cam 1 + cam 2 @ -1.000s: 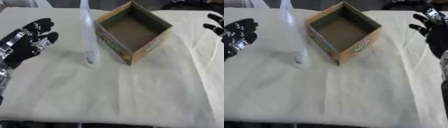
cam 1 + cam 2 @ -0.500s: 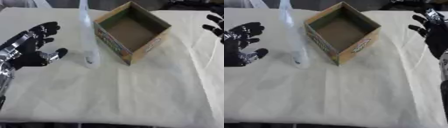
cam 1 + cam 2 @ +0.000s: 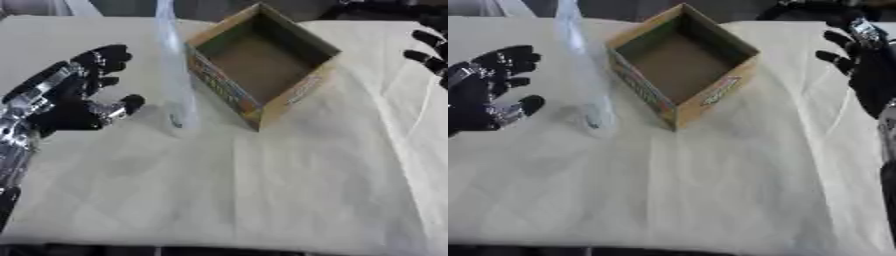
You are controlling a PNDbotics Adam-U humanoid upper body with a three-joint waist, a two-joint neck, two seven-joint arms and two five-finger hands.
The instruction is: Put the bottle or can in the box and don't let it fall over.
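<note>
Reach step. Left hand [image 3: 74,102], fingers spread and empty, sits left of the tall clear plastic bottle [image 3: 175,75], which stands upright beside the empty open cardboard box [image 3: 262,65] at upper centre. Right hand [image 3: 868,65] idles, fingers relaxed, at upper right. Next: grasp the bottle without tipping it.

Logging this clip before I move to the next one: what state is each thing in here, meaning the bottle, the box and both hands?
bottle: clear, standing upright on the cloth, just left of the box, not held.
box: open at the top, nothing in it.
left hand: open, fingers spread, beside the bottle but not touching it.
right hand: open, at the right edge, away from the box.
cloth: spread over the table, lightly creased.
</note>
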